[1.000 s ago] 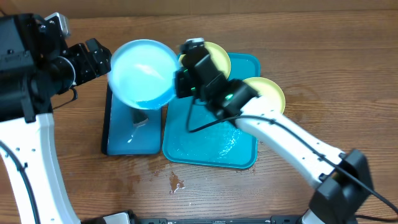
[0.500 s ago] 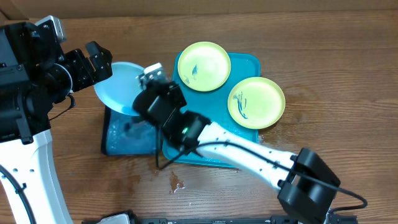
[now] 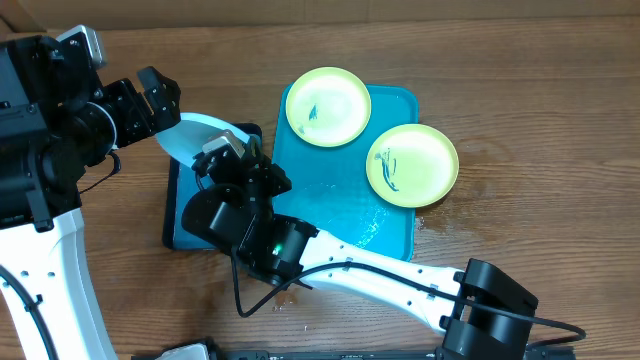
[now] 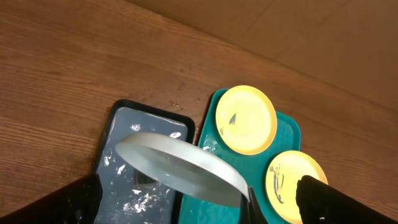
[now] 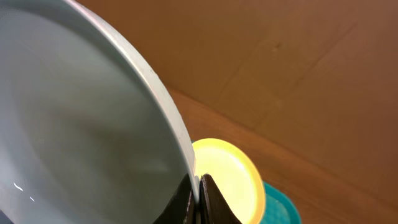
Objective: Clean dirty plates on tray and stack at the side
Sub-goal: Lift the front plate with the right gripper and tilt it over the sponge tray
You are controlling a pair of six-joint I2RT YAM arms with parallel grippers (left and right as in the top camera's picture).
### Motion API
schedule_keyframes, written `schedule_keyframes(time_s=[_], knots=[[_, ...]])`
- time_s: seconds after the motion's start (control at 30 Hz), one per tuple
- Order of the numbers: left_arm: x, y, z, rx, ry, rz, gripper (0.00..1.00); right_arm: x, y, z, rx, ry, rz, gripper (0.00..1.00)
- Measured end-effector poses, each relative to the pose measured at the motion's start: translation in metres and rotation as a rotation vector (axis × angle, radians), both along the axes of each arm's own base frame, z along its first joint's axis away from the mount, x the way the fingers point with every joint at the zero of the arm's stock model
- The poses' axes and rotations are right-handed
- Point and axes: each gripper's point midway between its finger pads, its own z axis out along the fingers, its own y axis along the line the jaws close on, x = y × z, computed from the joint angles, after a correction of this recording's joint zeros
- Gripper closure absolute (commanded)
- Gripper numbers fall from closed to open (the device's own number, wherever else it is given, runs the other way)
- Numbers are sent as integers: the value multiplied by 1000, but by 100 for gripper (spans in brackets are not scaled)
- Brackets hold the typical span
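The right pincer (image 5: pixel 199 198) is pressed together on the rim of the pale blue plate (image 3: pixel 195 135). It holds the plate up in the air, tipped on a slant, over the small blue tray (image 4: pixel 149 121) with the black rim. A dark sponge (image 4: pixel 144 178) lies in that small tray, and the tray looks wet.

The left pincer (image 3: pixel 160 100) is spread wide. It is well above the blue plate. From its own camera, the plate sits between its two fingers. They do not touch it.

The big green-blue tray (image 3: pixel 330 215) lies on the brown counter (image 3: pixel 540 120), just beside the small tray. It looks wet too. The first yellow plate (image 3: pixel 328 107) lies flat in its far left corner. The second yellow plate (image 3: pixel 412 165) lies over the tray's right rim, partly out over the counter. Both yellow plates have dark blue smears in the middle.
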Motion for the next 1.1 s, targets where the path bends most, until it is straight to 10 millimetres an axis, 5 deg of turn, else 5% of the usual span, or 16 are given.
schedule_keyframes(time_s=[0.93,1.1], knots=[[-1,0,-1,-1,3,0,0,2,-8,5,-4,-30,-47,96],[-1,0,-1,-1,4,0,0,16,-23,-22,75,101,-63,96]])
